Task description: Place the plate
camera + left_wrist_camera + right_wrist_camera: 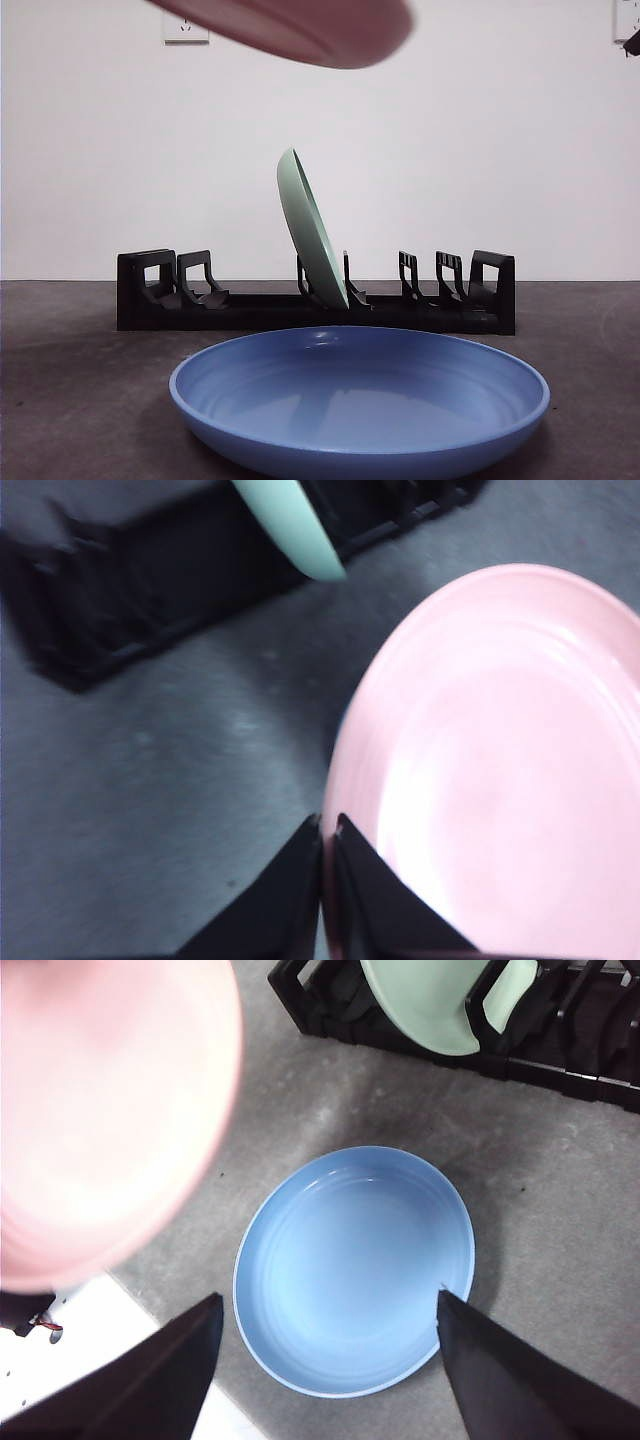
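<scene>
We see the pink plate (500,770) held up in the air, clear of the table (80,400). The left gripper (327,840) has its jaws pinched tight on the plate's rim, the plate spreading away from the jaws nearly flat. From the front only the plate's underside shows, at the top of the frame, high above the rack (320,305) and left of its middle.

The black rack lies across the table behind the blue plate (360,400). One slot near its middle is taken by a green plate (312,240), standing on edge and leaning toward the left end. The slots to either side of it look free; the upright dividers stand at both ends.

The blue plate lies flat on the table, just in front of the rack and not touching it. It sits below the pink plate, between the camera and the rack.

The right gripper (330,1310) hangs off to the right of the blue plate with its jaws spread wide, holding nothing. The pink plate is beside it, at about its height or above.

A wall socket (186,28) shows on the white wall behind.
</scene>
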Available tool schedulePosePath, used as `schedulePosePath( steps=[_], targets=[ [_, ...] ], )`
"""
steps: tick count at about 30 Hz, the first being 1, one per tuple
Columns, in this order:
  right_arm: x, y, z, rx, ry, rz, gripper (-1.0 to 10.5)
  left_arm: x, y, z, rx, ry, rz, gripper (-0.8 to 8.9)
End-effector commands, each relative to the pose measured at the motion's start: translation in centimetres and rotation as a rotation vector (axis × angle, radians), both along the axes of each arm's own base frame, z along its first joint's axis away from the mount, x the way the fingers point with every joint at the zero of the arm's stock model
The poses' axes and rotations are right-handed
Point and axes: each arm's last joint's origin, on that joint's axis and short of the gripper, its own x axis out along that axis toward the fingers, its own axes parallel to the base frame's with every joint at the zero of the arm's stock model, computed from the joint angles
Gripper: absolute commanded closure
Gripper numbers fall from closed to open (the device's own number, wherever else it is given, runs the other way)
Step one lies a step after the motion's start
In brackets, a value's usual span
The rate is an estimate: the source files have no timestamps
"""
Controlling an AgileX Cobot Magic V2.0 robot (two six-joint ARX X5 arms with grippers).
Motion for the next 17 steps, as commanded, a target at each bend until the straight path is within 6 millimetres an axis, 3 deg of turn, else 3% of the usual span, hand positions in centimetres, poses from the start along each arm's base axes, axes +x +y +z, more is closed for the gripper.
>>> schedulePosePath(
  steps=[1, 11, 17],
  targets=[
    [-0.2, 0.0, 0.3, 0.015, -0.002, -0.013, 6.1, 0.4, -0.7, -3.1, -0.043, 0.028, -0.051, 8.10],
    [-1.1, -0.4, 0.7, 0.017, -0.025, -0.075, 6.1, 1.3, -1.9, -13.8, -0.195, 0.097, -0.105, 8.10],
    [-1.1, -0.4, 0.7, 0.021, -0.019, -0.078, 6.1, 1.5, -2.0, -16.1, -0.230, 0.046, -0.106, 8.09]
  ],
)
